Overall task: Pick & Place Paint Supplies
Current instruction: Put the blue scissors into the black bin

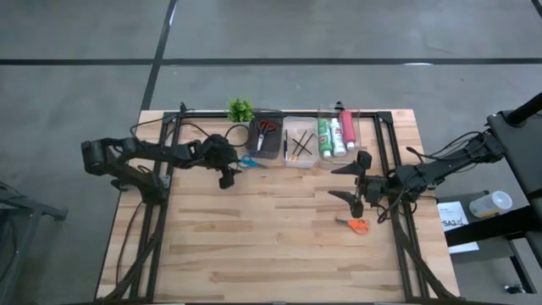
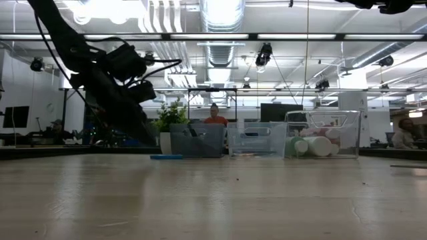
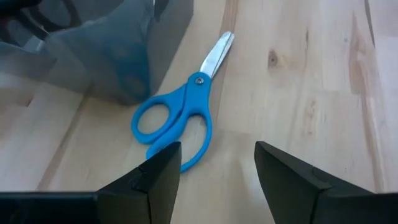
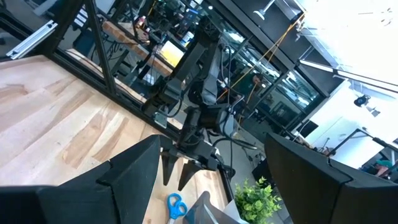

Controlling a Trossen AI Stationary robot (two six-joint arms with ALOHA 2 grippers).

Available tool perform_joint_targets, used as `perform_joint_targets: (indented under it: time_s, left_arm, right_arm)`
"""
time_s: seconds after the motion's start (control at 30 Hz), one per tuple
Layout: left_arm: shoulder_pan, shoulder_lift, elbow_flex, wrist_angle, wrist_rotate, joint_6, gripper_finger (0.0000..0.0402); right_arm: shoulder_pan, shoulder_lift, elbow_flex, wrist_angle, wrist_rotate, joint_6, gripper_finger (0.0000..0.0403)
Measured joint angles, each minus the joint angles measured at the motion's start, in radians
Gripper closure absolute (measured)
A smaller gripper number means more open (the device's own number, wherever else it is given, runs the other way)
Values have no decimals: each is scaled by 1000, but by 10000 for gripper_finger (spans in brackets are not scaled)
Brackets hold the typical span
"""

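Blue-handled scissors (image 3: 180, 118) lie flat on the wooden table beside the grey bin (image 3: 112, 56), handles toward my left gripper (image 3: 217, 168). That gripper is open and slants down just short of the handles (image 1: 247, 161), touching nothing. My right gripper (image 1: 347, 182) hovers open over the table's right half, holding nothing. Orange-handled scissors (image 1: 357, 224) lie flat on the table near it. Red-handled scissors (image 1: 267, 129) lie in the grey bin (image 1: 267, 140). Dark brushes (image 1: 301, 144) lie in a clear bin, and paint tubes (image 1: 339, 134) in another.
A small green potted plant (image 1: 240, 109) stands at the far edge, left of the three bins. Black frame rails (image 1: 165, 169) run along both table sides. Bare wood (image 1: 271, 246) fills the near half of the table.
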Motion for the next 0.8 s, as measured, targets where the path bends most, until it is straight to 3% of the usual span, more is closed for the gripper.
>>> perform_joint_targets:
  time_s: [0.63, 0.8]
  left_arm:
    - [1, 212, 46, 105, -4, -19, 191]
    - [-1, 213, 45, 102, -11, -18, 219]
  right_arm:
    - [0, 0, 0, -1, 0, 0, 115]
    - [0, 0, 0, -1, 0, -1, 115]
